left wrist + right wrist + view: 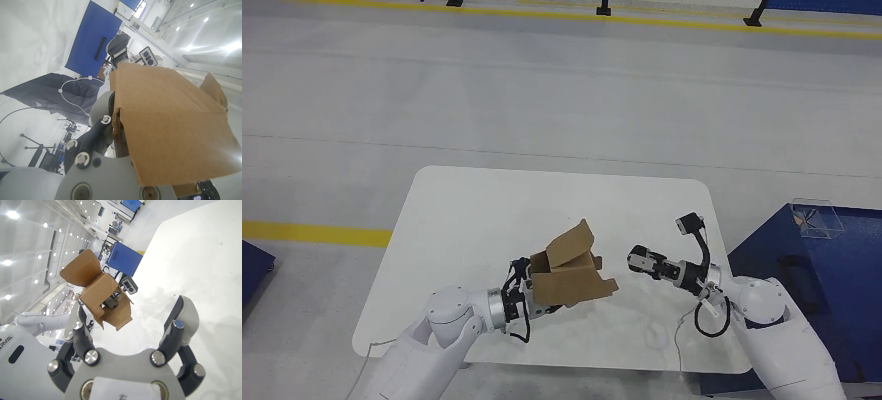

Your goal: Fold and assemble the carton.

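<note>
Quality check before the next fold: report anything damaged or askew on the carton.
The carton, held over the table by the left end effector, has a torn, ragged corner right at the grip. Its flaps splay unevenly: one sticks up, another juts sideways. Nothing else stands out.

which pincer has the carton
The left pincer, shut on the carton; the right pincer is open and apart from it.

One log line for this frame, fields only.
left gripper: shut on carton, held off table | right gripper: open, empty, beside carton, apart | flap: raised
</note>
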